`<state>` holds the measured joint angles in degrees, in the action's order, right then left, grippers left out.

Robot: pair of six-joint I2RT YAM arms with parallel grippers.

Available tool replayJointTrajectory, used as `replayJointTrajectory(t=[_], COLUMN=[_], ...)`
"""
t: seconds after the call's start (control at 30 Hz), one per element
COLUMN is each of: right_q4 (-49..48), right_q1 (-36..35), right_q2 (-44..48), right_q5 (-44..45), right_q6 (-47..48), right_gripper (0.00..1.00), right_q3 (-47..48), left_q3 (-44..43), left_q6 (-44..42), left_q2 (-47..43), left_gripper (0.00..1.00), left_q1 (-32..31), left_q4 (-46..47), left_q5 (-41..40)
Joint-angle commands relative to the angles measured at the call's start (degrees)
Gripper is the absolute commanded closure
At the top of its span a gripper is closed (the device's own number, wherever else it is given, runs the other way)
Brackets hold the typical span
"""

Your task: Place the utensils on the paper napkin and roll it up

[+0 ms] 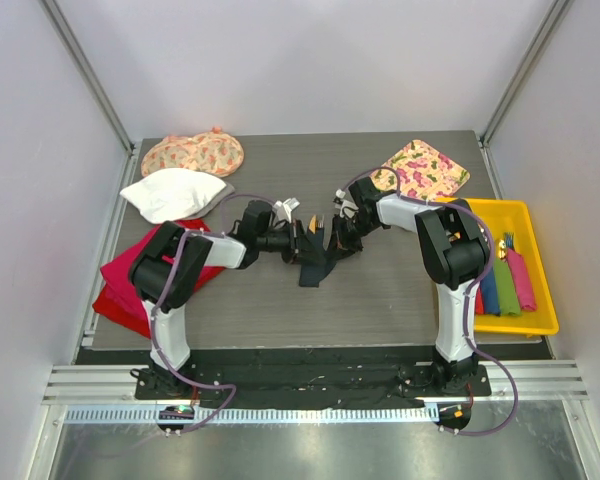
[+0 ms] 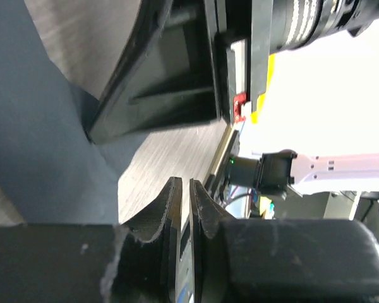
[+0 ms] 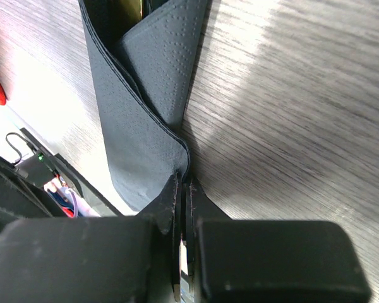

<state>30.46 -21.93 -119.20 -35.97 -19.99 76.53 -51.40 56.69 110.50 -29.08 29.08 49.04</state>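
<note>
Top external view: both arms reach inward and meet at the middle of the bench, one on each side of the paper napkin.
Paper napkin: dark navy, partly folded into a long crumpled strip that runs from the gripper tips toward the near edge; it lies at the bench's centre.
Utensils: a tan-orange tip pokes out at the strip's far end; in the right wrist view a golden sliver sits inside the fold of the napkin.
Right gripper: closed tight, pinching a folded edge of the napkin right at its tips.
Left gripper: narrow, only a thin slit between the fingers; nothing clearly caught in it. The napkin lies just beside it.
Yellow tray: at the bench's right edge, holding blue, green and pink rolled bundles.
Floral cloths: one at the far left corner, one at the far right.
White cloth: just nearer than the left floral cloth.
Red cloth: at the left edge, partly under the left arm.
</note>
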Motion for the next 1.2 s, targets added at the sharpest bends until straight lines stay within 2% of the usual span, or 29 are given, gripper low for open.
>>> replayJointTrajectory(t=[0.0,0.17,0.37,0.4,0.47,0.53,0.57,0.63,0.93,1.07,1.17], right_q4=[-1.37,-1.37,-1.54,-1.45,-1.72,-2.24,-2.68,-3.73,-4.35,-5.58,-5.85], right_q1=[-0.39,-0.39,-0.22,-0.30,0.05,0.40,0.57,1.19,1.10,1.10,0.84], right_q2=[-3.06,-2.71,-1.13,-0.78,0.27,0.89,1.33,1.51,-2.00,-2.79,-3.50], right_q5=[13.03,13.20,10.13,9.69,7.85,7.06,6.70,6.09,3.00,3.88,4.41], right_q6=[4.17,4.17,3.99,3.91,3.64,3.29,2.59,2.41,1.79,1.88,1.79], right_gripper=[0.99,0.99,0.97,0.85,0.74,0.56,0.51,0.48,0.50,0.60,0.73], right_q3=[-2.09,-2.88,-2.01,-1.74,-0.95,-0.60,-0.33,0.02,2.13,1.52,1.60], left_q3=[-0.11,2.09,0.68,0.68,0.42,0.16,-0.02,-0.19,-0.37,-0.46,-0.63], left_q6=[-0.26,-3.41,-11.77,-12.12,-12.39,-12.91,-12.92,-13.00,-13.00,-12.92,-12.92], left_q2=[1.65,4.28,6.04,7.09,7.45,7.89,7.98,7.98,7.54,7.71,7.63], left_gripper=[0.88,0.92,0.99,1.00,1.00,1.00,1.00,1.00,1.00,1.00,1.00], left_q1=[0.78,0.69,-0.36,-0.28,-0.36,-0.36,-0.36,-0.45,-0.45,-0.45,-0.45], left_q4=[-0.68,-2.71,-15.71,-16.07,-17.39,-18.00,-18.09,-18.27,-18.01,-17.92,-18.01], left_q5=[-3.24,-4.56,-9.39,-9.66,-10.36,-10.63,-10.71,-10.37,-10.36,-10.19,-10.19])
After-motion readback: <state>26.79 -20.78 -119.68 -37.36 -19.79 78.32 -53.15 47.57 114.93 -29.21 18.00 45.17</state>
